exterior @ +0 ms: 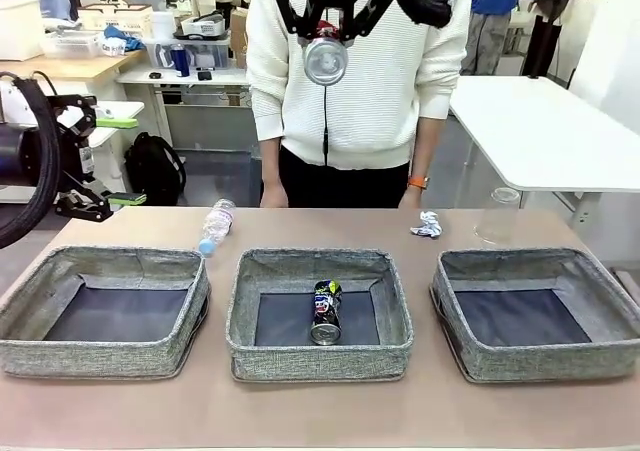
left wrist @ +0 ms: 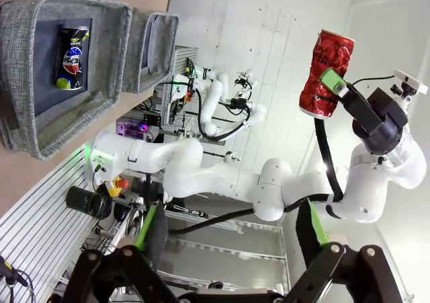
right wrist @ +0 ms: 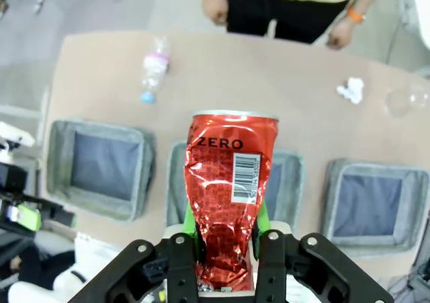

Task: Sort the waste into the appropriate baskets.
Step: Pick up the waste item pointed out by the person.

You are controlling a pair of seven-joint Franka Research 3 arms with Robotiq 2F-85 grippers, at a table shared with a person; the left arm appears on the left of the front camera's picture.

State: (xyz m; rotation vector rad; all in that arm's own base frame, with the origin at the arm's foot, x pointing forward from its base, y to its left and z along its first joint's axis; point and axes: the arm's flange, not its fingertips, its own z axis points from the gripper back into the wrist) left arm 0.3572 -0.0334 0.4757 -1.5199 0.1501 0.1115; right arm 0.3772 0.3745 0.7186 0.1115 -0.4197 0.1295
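- Gripping the crumpled red can [right wrist: 230,182] by one end, my right hand [right wrist: 225,230] holds it high over the middle basket [exterior: 320,356]. The dark can [exterior: 326,311] lies there, so I judge it the cans' basket.
- My left hand [exterior: 122,161] hangs open at the left, clear of the drop path.
- Bottle [exterior: 215,226], paper wad [exterior: 427,225] and cup [exterior: 497,216] sit on the tabletop [exterior: 320,416] behind the baskets.

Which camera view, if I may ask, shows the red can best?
Right wrist view: the red can sits close, crumpled, barcode visible, clamped in the right tool. Front view shows its round end; left wrist view shows it small, far off.
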